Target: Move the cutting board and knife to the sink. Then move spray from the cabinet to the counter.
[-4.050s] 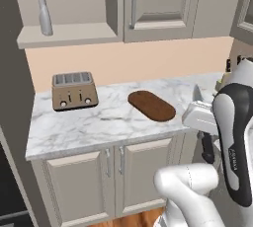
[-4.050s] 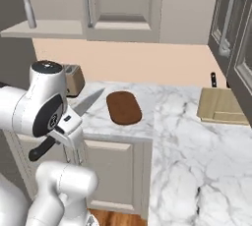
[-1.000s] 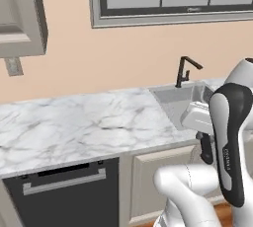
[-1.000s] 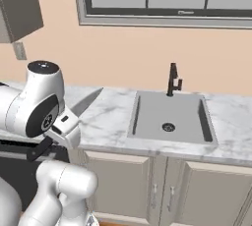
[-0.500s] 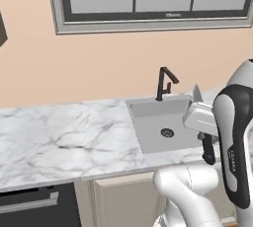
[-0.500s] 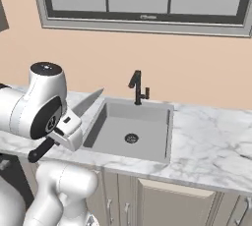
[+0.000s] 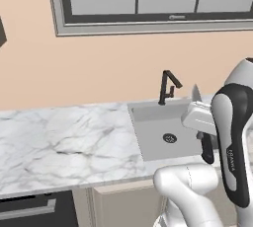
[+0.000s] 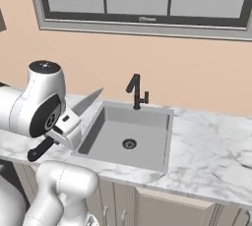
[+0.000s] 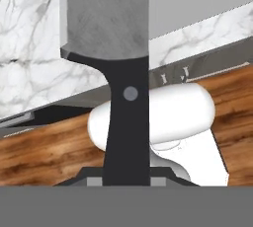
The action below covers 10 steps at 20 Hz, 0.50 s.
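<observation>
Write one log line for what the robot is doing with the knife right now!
gripper: shut on knife | knife: held in air, blade up, beside sink | sink: nothing in basin | counter: bare marble

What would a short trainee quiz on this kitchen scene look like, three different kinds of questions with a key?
1. True or false: the knife is lying in the sink.
2. Multiple choice: the faucet stands at the sink's A) back edge B) front edge C) drain.
3. Fill in: the fingers are shut on the knife's ____.

Key: 1 false, it is held in the air beside the basin; 2 A; 3 handle.
</observation>
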Available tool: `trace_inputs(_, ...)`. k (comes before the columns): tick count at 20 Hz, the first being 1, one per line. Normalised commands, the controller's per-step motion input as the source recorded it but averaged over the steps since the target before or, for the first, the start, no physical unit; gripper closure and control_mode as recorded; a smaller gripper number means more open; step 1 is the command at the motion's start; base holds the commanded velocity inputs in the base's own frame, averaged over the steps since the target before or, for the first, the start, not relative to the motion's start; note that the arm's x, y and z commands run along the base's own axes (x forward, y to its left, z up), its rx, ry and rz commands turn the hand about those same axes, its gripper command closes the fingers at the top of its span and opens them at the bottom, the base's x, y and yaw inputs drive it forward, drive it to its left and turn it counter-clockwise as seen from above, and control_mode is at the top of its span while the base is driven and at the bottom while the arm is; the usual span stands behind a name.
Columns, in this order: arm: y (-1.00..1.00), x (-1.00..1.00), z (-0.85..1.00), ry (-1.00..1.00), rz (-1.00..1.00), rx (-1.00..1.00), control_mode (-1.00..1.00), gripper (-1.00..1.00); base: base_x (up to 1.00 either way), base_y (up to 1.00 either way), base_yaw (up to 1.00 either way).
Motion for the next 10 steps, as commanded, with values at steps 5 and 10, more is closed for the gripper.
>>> trace_inputs(5,0.00,0.00,0.00,0.00,0.00,0.00,1.00,1.00,0.38,-0.55,-0.33)
trace_inputs(10,0.00,0.00,0.00,0.00,0.00,0.00,1.00,1.00,0.61,-0.75,0.07)
